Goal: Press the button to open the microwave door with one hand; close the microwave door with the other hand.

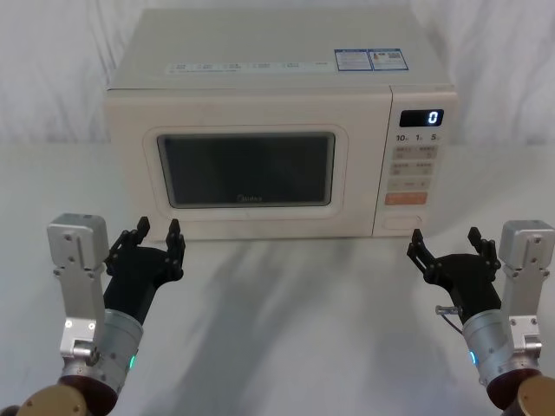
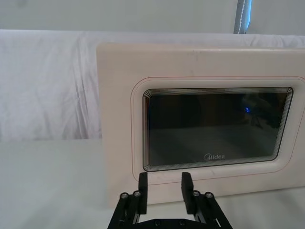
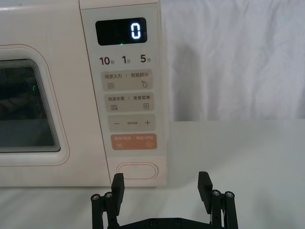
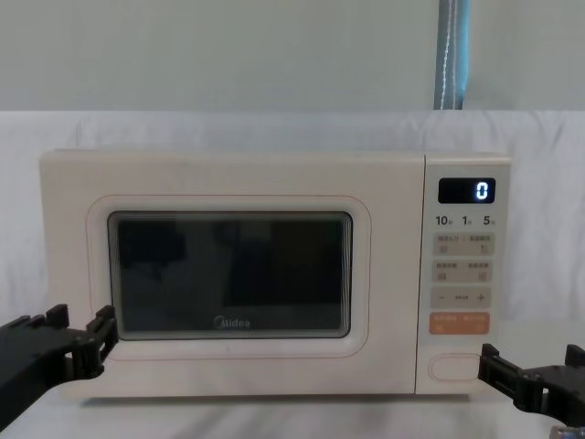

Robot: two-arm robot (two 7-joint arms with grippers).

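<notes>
The door [image 1: 245, 169] was closed at frame centre, with the left gripper [image 1: 154, 235] and right gripper [image 1: 445, 243] released at the lower corners, the button [image 1: 405, 223] untouched.

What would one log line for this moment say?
microwave door: shut | button: unpressed | left hand: open, before door, apart | right hand: open, before button, apart | display: 0
</notes>
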